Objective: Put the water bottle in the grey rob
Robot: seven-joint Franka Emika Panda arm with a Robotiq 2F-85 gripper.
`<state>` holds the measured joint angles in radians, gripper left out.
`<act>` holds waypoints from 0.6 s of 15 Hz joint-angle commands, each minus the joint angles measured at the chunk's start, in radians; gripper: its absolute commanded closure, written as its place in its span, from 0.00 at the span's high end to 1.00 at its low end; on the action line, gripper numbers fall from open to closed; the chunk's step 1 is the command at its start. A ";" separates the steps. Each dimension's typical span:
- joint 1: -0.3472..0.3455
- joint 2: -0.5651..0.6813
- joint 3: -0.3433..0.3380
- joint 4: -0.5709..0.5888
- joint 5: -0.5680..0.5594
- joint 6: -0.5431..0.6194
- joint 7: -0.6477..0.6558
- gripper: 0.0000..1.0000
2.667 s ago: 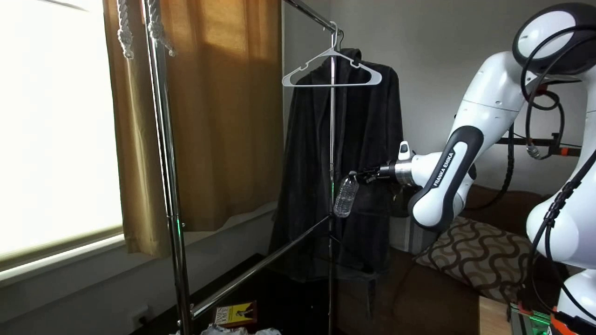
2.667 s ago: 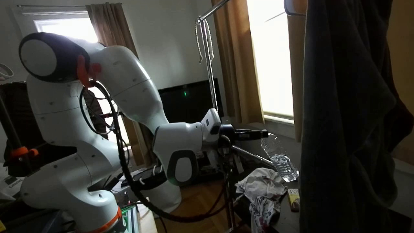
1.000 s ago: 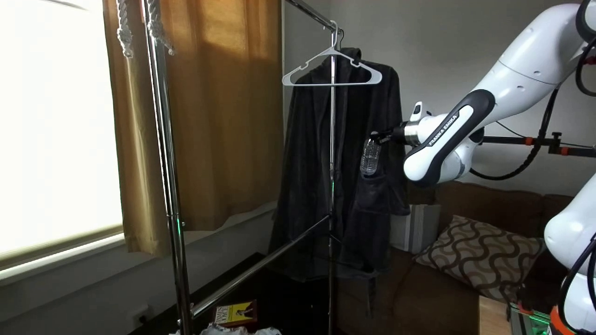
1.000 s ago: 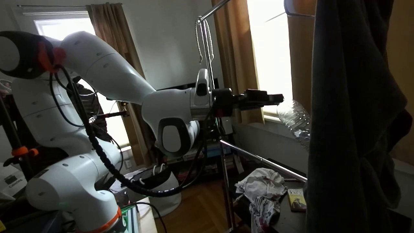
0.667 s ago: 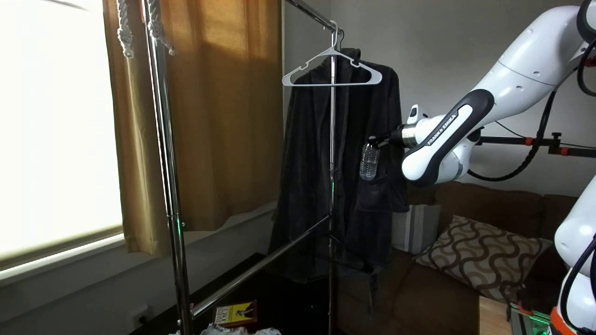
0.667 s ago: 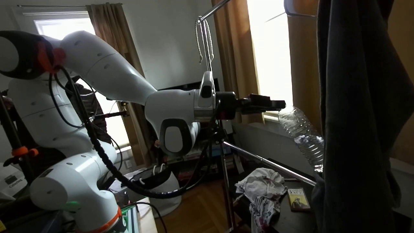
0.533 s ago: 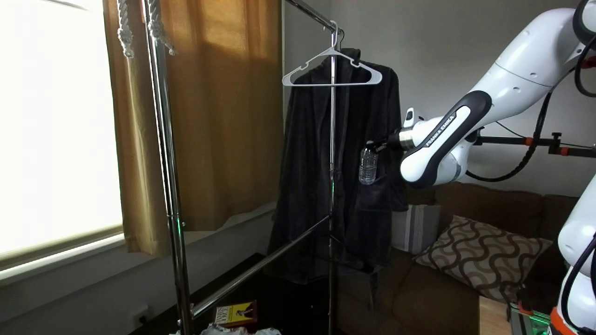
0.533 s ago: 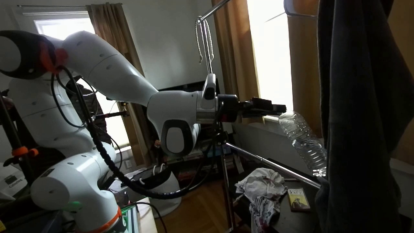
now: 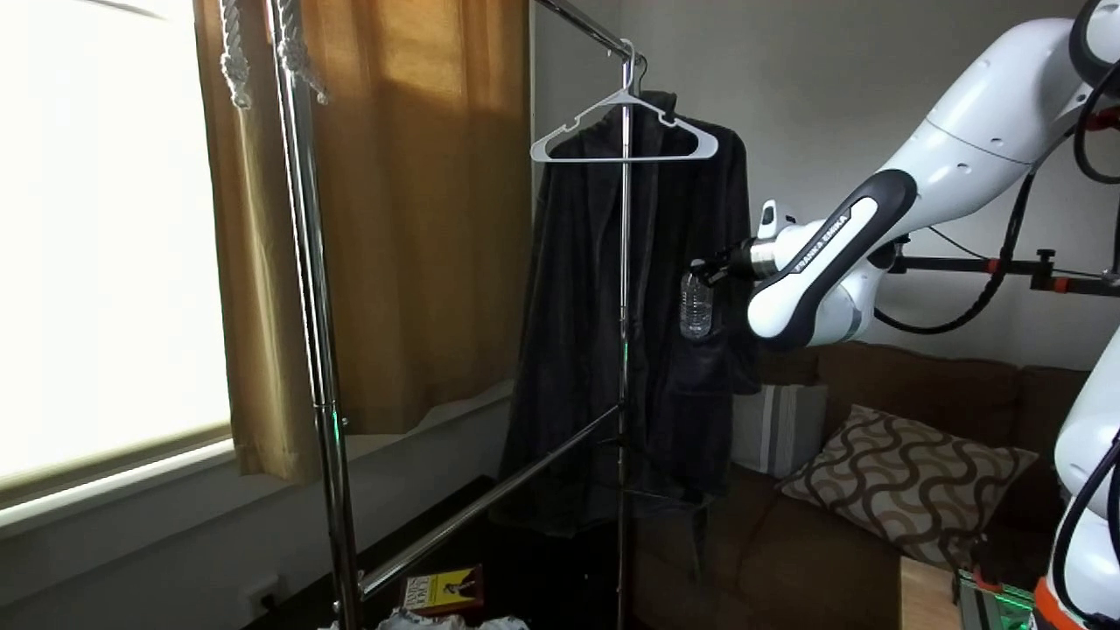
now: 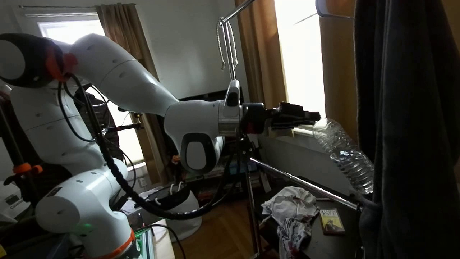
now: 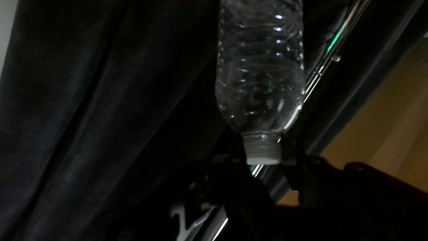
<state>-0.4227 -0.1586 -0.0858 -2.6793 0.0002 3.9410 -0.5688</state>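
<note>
Both my fingers [image 10: 309, 116] grip the water bottle [image 10: 343, 154] by its cap [image 11: 262, 149]. Btm slants twd grey robe [image 9: 582, 297]; contact unclear.

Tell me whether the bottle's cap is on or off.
On: in the wrist view, the pale cap covers the end of the bottle held by the gripper. How tight, I cannot tell.

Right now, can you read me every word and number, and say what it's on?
"FRANKA EMIKA": on the robot arm.
Maybe "JAMES JOYCE": on the yellow book; too blurred to be sure.
White thing, far left in an exterior view: letters, too blurred.
I see no words on the water bottle.
</note>
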 commanded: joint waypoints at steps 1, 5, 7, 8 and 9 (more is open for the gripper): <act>0.030 -0.090 -0.007 -0.101 0.022 0.092 -0.176 0.08; 0.052 -0.045 0.001 -0.086 0.050 0.179 -0.316 0.08; 0.070 -0.025 -0.015 -0.082 0.017 0.178 -0.303 0.08; 0.077 -0.015 -0.025 -0.080 -0.004 0.174 -0.287 0.08; 0.082 -0.005 -0.029 -0.080 -0.009 0.170 -0.288 0.08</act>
<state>-0.3720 -0.1877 -0.0852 -2.7600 0.0126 4.0895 -0.8421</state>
